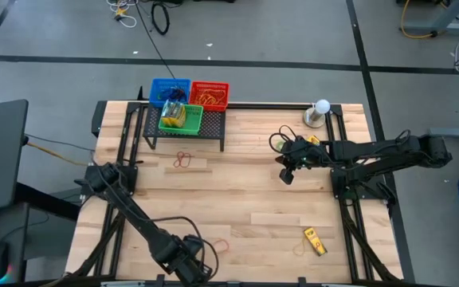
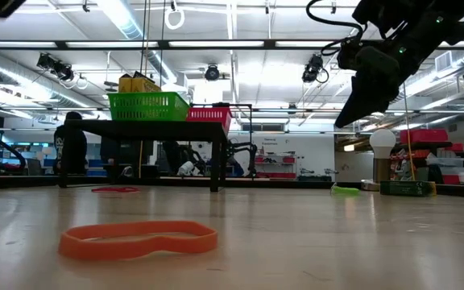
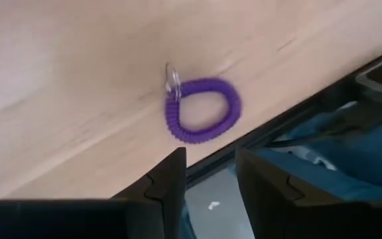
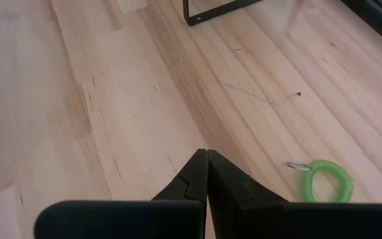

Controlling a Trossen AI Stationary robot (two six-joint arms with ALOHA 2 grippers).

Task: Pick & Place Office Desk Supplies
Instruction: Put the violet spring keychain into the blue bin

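Observation:
My left gripper (image 3: pixel 211 179) is open at the table's near edge (image 1: pixel 186 267), just short of a purple coil loop (image 3: pixel 201 109) with a small metal ring that lies flat on the wood. My right gripper (image 4: pixel 207 174) is shut and empty. It hangs above the table right of centre (image 1: pixel 287 171), well clear of the surface in the low view (image 2: pixel 361 101). A green coil loop (image 4: pixel 323 179) lies on the table beside it. An orange band (image 2: pixel 139 239), a red band (image 1: pixel 184 159) and a yellow crayon box (image 1: pixel 315 241) lie flat.
A black rack (image 1: pixel 183 131) at the far edge carries a green basket (image 1: pixel 180 118). A blue basket (image 1: pixel 170 89) and a red basket (image 1: pixel 209 94) stand behind it. A white ball on a round base (image 1: pixel 321 110) stands at the far right. Bare wood lies mid-table.

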